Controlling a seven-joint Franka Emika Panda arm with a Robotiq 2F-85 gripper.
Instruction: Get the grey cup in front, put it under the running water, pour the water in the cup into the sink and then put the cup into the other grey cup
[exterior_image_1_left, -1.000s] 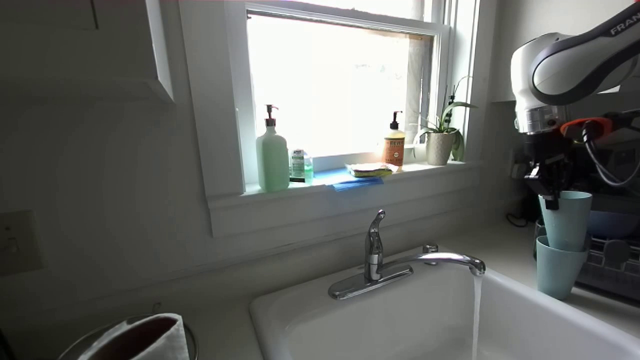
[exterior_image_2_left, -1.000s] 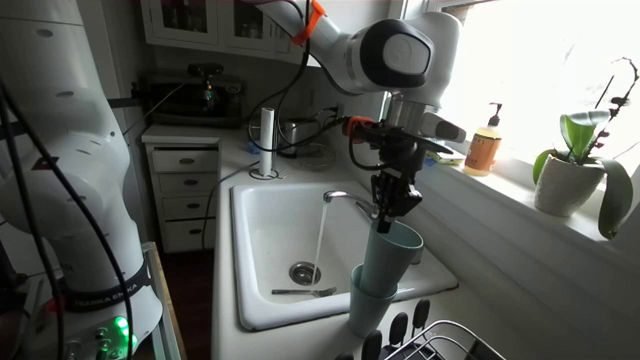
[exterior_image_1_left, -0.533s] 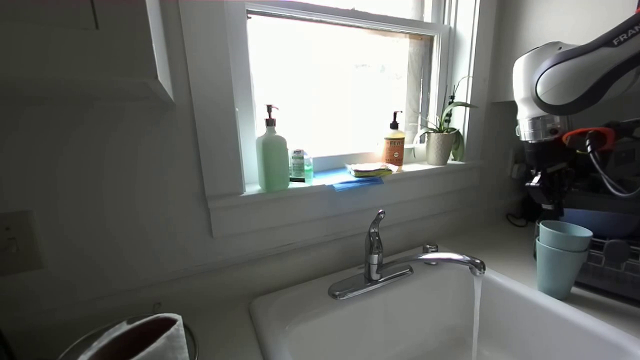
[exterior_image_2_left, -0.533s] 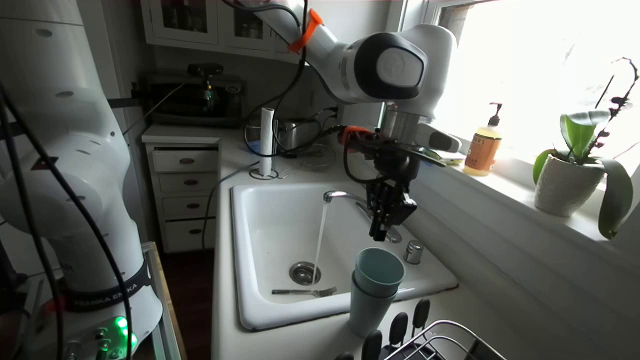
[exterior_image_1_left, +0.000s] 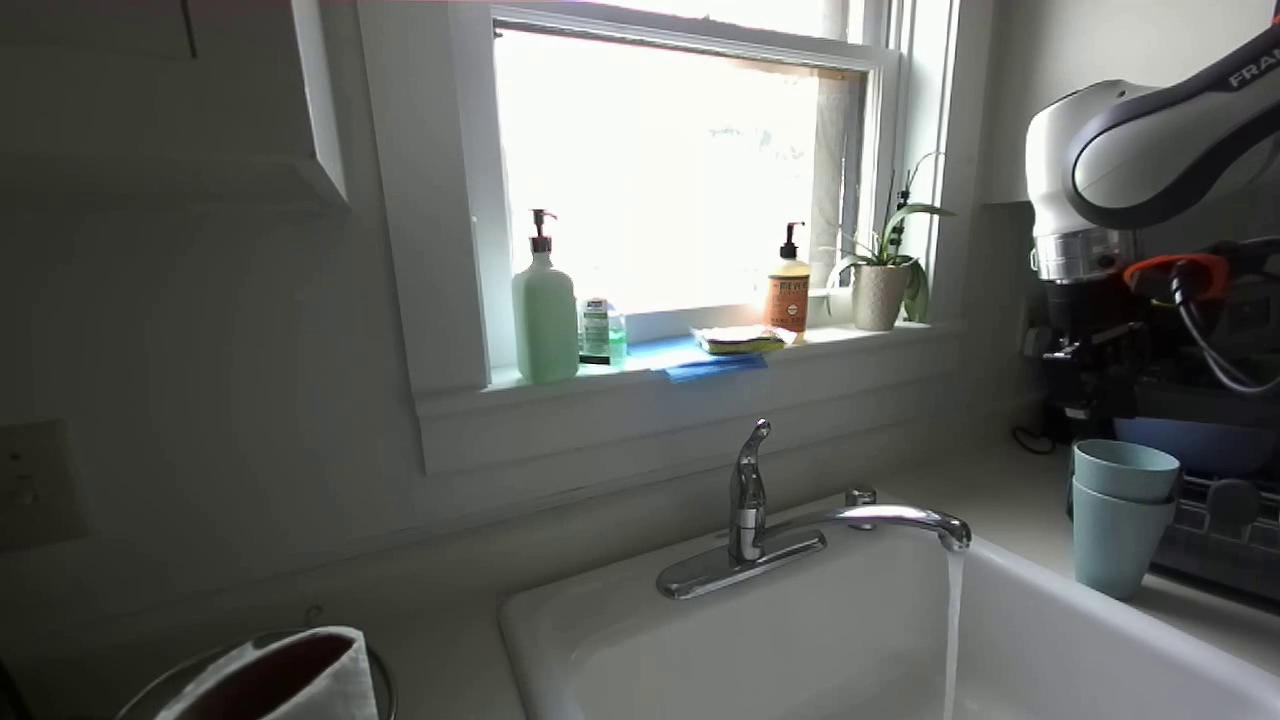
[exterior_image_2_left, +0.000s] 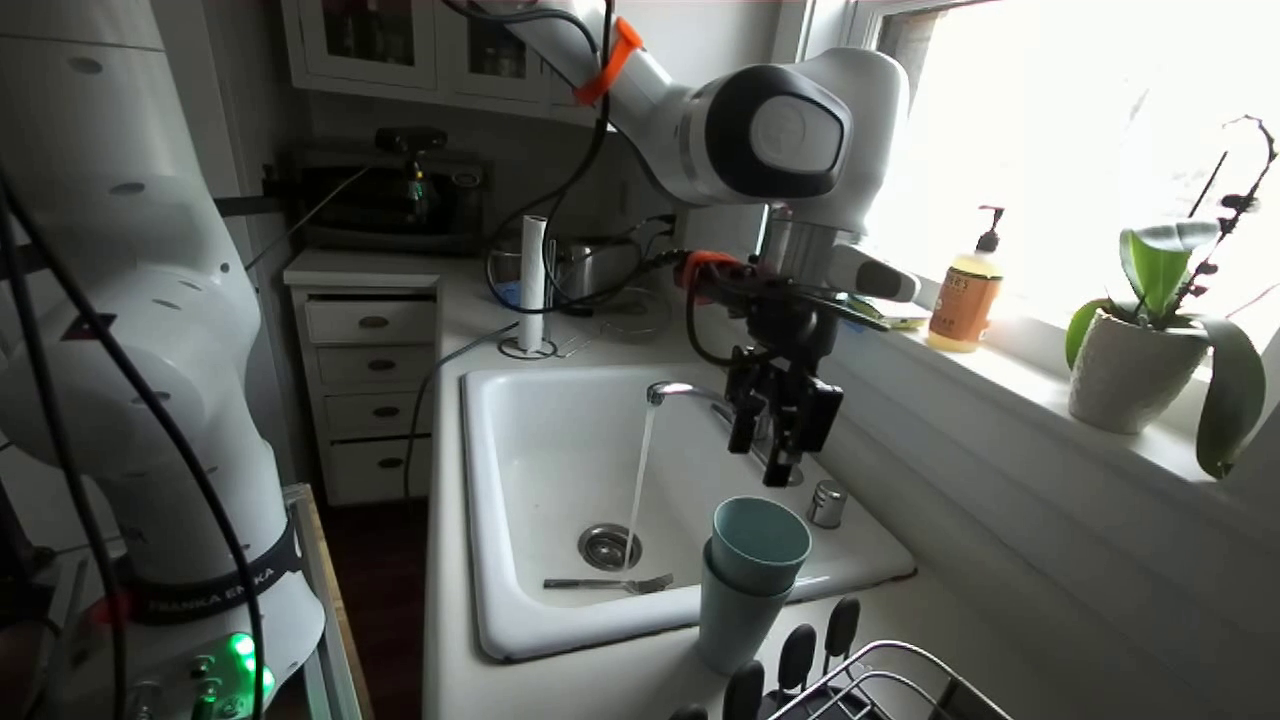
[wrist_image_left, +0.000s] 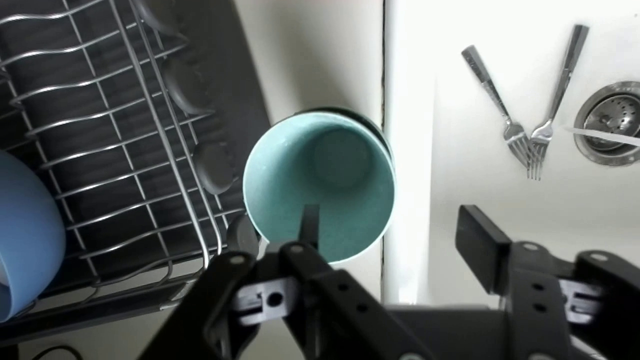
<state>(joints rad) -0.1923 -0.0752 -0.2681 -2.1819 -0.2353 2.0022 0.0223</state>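
Observation:
Two pale blue-green cups, the task's grey cups, stand nested on the counter beside the sink. The upper cup (exterior_image_2_left: 760, 535) sits inside the lower cup (exterior_image_2_left: 735, 625), its rim poking out above, in both exterior views. From the wrist view I look down into the upper cup (wrist_image_left: 345, 160); no water is discernible in it. My gripper (exterior_image_2_left: 762, 458) hovers above the cups, not touching them, its jaws spread with nothing between them. A thin stream of running water (exterior_image_1_left: 953, 620) falls from the faucet (exterior_image_1_left: 900, 516) into the white sink (exterior_image_2_left: 483, 540).
A wire dish rack (wrist_image_left: 115, 125) with a blue bowl (wrist_image_left: 30, 235) is close beside the cups. Two forks (wrist_image_left: 542, 131) lie in the sink near the drain (wrist_image_left: 612, 122). Soap bottles (exterior_image_1_left: 547, 320) and a potted orchid (exterior_image_2_left: 1135, 375) line the windowsill.
One second ago the gripper was shut on the upper cup, held with its base already in the mouth of the lower one. The cup has since dropped down into it, and the jaws have spread apart; the arm sits slightly lower.

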